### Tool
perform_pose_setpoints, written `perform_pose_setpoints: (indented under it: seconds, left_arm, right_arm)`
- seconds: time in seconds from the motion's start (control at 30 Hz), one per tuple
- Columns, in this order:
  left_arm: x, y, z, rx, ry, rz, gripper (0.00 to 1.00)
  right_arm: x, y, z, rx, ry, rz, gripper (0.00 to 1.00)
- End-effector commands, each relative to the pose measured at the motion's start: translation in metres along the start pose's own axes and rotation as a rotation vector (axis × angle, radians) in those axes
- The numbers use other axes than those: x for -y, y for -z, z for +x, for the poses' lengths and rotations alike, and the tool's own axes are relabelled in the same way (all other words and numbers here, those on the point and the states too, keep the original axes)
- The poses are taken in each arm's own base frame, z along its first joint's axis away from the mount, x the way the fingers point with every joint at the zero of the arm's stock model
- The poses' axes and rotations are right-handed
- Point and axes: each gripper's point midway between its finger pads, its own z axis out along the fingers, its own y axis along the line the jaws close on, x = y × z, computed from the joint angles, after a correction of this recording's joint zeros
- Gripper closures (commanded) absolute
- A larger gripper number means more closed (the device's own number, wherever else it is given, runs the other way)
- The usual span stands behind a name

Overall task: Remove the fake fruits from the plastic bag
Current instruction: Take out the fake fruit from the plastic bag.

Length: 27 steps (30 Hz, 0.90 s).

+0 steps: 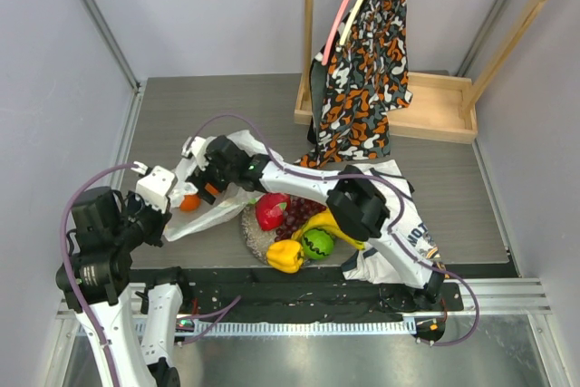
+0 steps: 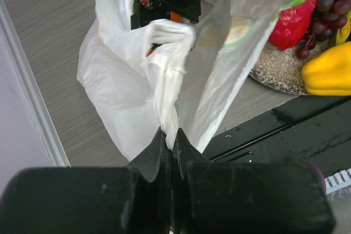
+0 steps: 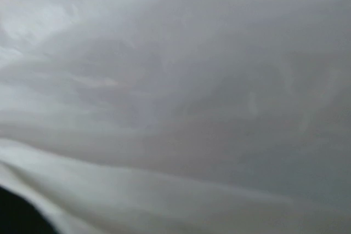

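The plastic bag [image 1: 214,217] lies crumpled on the table left of the plate. My left gripper [image 2: 171,135] is shut on a gathered fold of the plastic bag [image 2: 126,80] at its near edge. My right gripper [image 1: 207,178] reaches into the bag's mouth from the right. Its wrist view shows only blurred white plastic bag [image 3: 175,102], with the fingers hidden. An orange [image 1: 188,203] shows through the bag just below that gripper. On the speckled plate [image 1: 253,234] rest a red fruit [image 1: 271,211], purple grapes [image 1: 294,215], bananas [image 1: 332,224], a green ball [image 1: 317,243] and a yellow pepper [image 1: 285,256].
An orange-black patterned cloth bag [image 1: 362,79] hangs from a wooden rack whose base [image 1: 435,106] sits at the back right. A white jersey [image 1: 399,242] lies under my right arm. A black strip [image 2: 285,135] runs along the table's near edge.
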Motion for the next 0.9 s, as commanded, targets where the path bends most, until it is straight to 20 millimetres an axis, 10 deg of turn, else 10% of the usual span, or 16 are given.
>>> perform_pose_setpoints:
  seconds: [0.0, 0.17, 0.3, 0.63, 0.73, 0.87]
  left_arm:
    - [0.018, 0.008, 0.017, -0.075, 0.053, 0.064, 1.00]
    - [0.022, 0.014, 0.024, -0.098, 0.035, 0.067, 1.00]
    - [0.021, 0.013, 0.024, -0.094, 0.055, 0.057, 1.00]
    - [0.015, 0.007, 0.018, -0.066, 0.081, 0.030, 1.00]
    - [0.015, 0.007, 0.021, -0.075, 0.079, 0.027, 1.00]
    - [0.016, 0.007, 0.025, -0.083, 0.071, 0.031, 1.00]
  right_arm:
    - [0.010, -0.032, 0.001, 0.028, -0.029, 0.068, 0.00]
    - [0.028, -0.048, 0.003, 0.045, -0.028, 0.157, 0.03]
    - [0.037, -0.041, -0.017, 0.093, -0.003, 0.170, 0.28]
    - [0.007, 0.000, -0.046, 0.128, 0.019, -0.017, 0.61]
    - [0.001, 0.004, -0.037, 0.104, 0.008, -0.043, 0.63]
    - [-0.003, -0.003, -0.027, 0.087, -0.003, -0.052, 0.40]
